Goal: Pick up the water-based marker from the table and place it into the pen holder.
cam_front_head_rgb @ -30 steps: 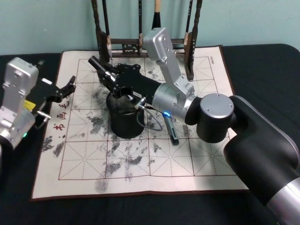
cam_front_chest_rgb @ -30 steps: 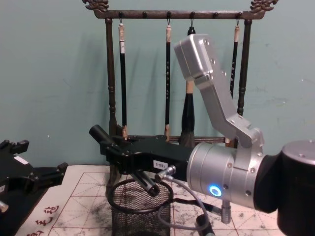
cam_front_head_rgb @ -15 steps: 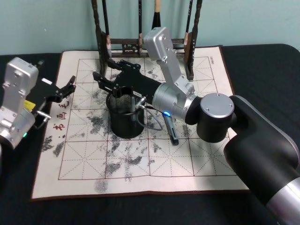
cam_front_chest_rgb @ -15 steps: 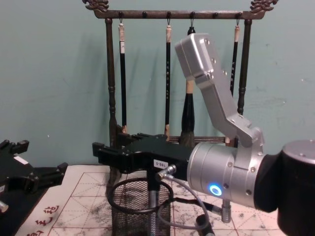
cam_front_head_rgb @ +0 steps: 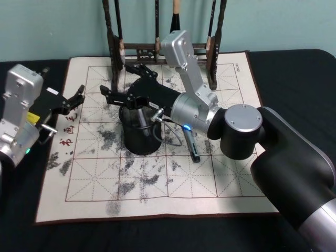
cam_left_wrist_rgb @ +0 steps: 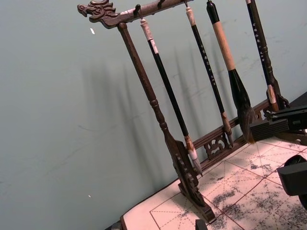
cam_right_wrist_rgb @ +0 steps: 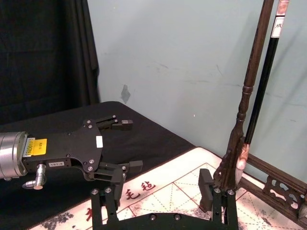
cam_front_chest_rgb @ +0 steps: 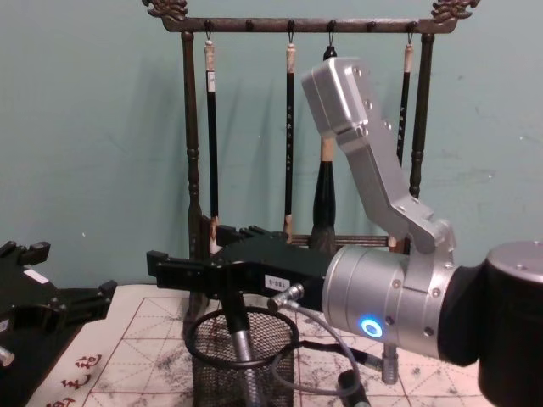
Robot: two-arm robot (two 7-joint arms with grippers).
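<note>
Two grippers, one cup, one rack. Far left, over the black table cloth (cam_front_head_rgb: 294, 79), the left gripper (cam_front_head_rgb: 77, 100) sits parked at the mat's left edge, its fingers spread apart and holding nothing.

Next comes the single practice mat (cam_front_head_rgb: 210, 178), pale with a red grid, red characters down its left margin and grey ink smudges all over.

On the mat, left of its middle, stands the one pen holder (cam_front_head_rgb: 137, 137), a round black mesh cup. The water-based marker (cam_front_chest_rgb: 240, 343) is inside it, leaning, with its dark upper end poking above the rim and a silvery lower part showing through the mesh.

The right gripper (cam_front_head_rgb: 115, 77) hangs just above the cup's mouth with its fingers wide apart, gripping nothing; the marker stands free of them. The wrist behind it hides the cup's right rim from above, and a grey cable (cam_front_head_rgb: 165, 134) loops down beside the cup.

Just right of the holder a second dark pen (cam_front_head_rgb: 190, 146) lies flat on the mat, partly under the arm.

At the mat's far edge stands one dark wooden brush rack (cam_front_chest_rgb: 191, 127) with carved ends, with four brushes (cam_front_chest_rgb: 289, 136) hanging from it; the silver arm crosses in front of its right half.

Behind everything is a plain teal wall (cam_front_chest_rgb: 85, 127).
</note>
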